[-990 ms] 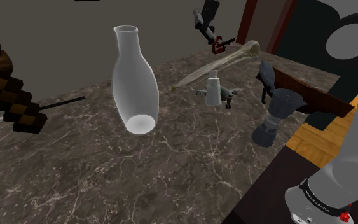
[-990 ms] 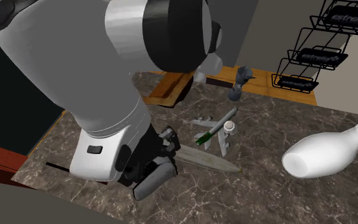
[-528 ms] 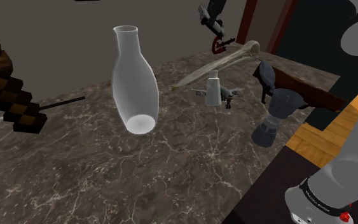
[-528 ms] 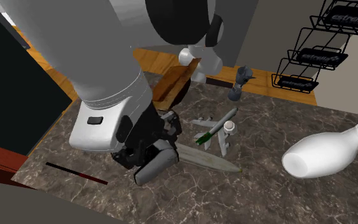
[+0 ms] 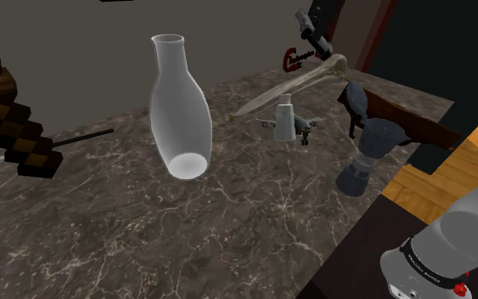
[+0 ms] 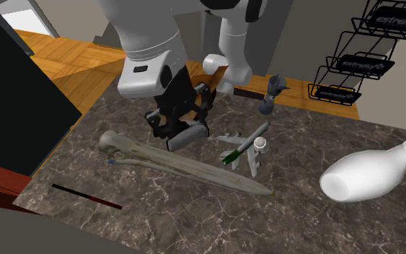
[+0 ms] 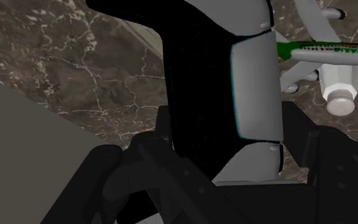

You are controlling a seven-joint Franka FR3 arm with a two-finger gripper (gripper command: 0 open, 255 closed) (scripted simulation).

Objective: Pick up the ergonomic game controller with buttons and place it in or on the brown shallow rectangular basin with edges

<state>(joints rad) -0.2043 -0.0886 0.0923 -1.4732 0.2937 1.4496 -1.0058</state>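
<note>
The tabletop [image 5: 228, 229] is dark brown marble laced with pale veins. The vase [image 5: 180, 110] and small bottle [image 7: 339, 79] are plain white, the toy aeroplane [image 7: 327, 49] is white with a green stripe along its body, the long bone-shaped blade [image 6: 187, 164] is olive-beige and the pot [image 5: 366, 153] is dark slate grey. The game controller [image 7: 196, 76] is black with a pale grey panel, the basin [image 5: 415, 127] is dark reddish brown, the floor [image 6: 71, 58] is orange-brown wooden planks and the wire rack [image 6: 363, 65] is black.
</note>
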